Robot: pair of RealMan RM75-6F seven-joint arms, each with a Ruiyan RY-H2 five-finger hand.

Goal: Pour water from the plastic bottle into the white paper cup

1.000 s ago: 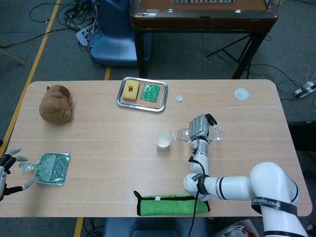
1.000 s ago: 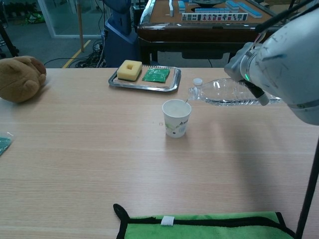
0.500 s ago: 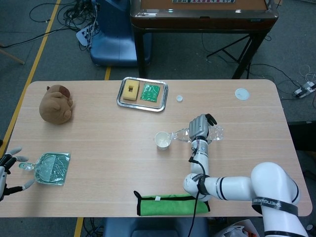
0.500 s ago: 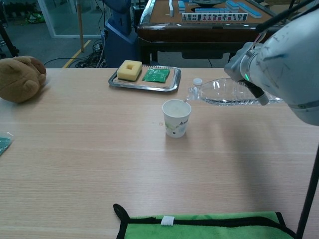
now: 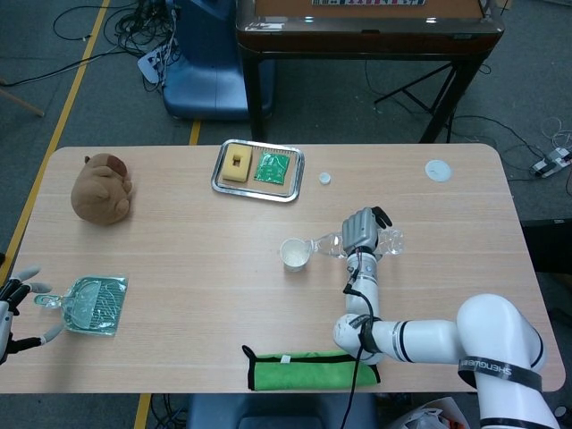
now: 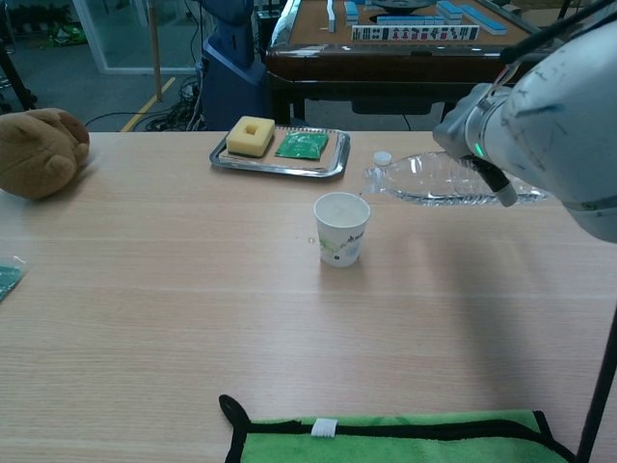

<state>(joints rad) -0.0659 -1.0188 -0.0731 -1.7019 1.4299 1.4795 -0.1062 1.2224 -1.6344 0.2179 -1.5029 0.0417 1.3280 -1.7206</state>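
The plastic bottle lies almost flat in the air above the desk, its open neck pointing toward the white paper cup and hanging just above and to one side of the cup's rim. The right robot hand is wrapped round the bottle's body, grasping it firmly, with the arm reaching up from below in the head view. A little water shows along the bottle's lower side. I cannot make out a stream at the mouth, so whether water is running this instant is hard to say.

The cup stands upright on the desk, apart from the bottle and not touched by it. To my eye this is the pouring step itself: the bottle is tipped and lined up at the cup. The neck looks to sit near the rim's edge rather than over the middle, so the next move, I think, calls for keeping the mouth over the cup's opening and tilting gently, since a light paper cup would topple at a nudge.

The left robot hand is far off at the desk's near corner, fingers spread and holding nothing, beside a green mesh packet. Further out sit a metal tray, a small bottle cap, a brown plush toy and a green cloth at the near edge.
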